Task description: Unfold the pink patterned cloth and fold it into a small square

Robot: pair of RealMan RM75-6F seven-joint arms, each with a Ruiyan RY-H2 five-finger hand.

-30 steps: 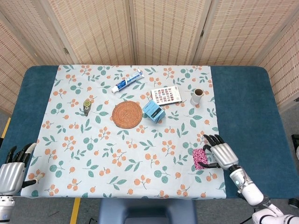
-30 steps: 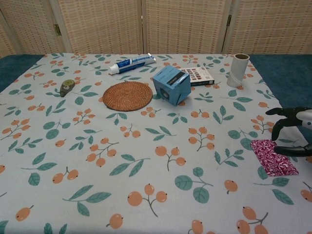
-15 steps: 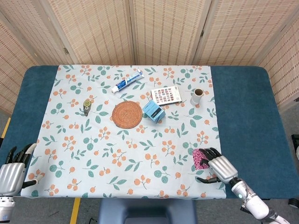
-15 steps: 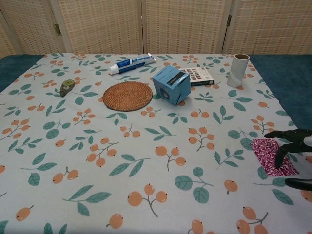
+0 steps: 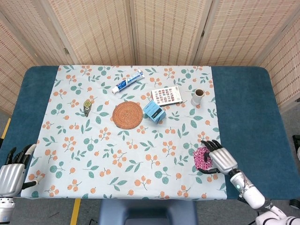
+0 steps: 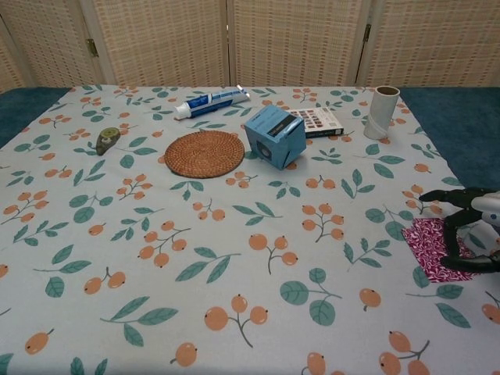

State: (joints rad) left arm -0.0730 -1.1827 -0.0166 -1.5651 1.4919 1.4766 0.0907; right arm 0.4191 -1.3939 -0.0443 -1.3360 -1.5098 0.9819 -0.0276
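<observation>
Lying well apart from cloth [image 5: 202, 157]: coaster [image 5: 127, 115], blue box [image 5: 153, 111].

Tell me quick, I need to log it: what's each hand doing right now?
Left hand: open, holding nothing, at the table's near left corner.
Right hand: fingers over the pink cloth; cannot be told whether it grips it.

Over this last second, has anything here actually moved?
The right hand dipped toward the table's near edge, then came back over the pink patterned cloth, whose shape now looks bunched; an actual grip isn't clear. The left hand and the other items stayed put.
</observation>
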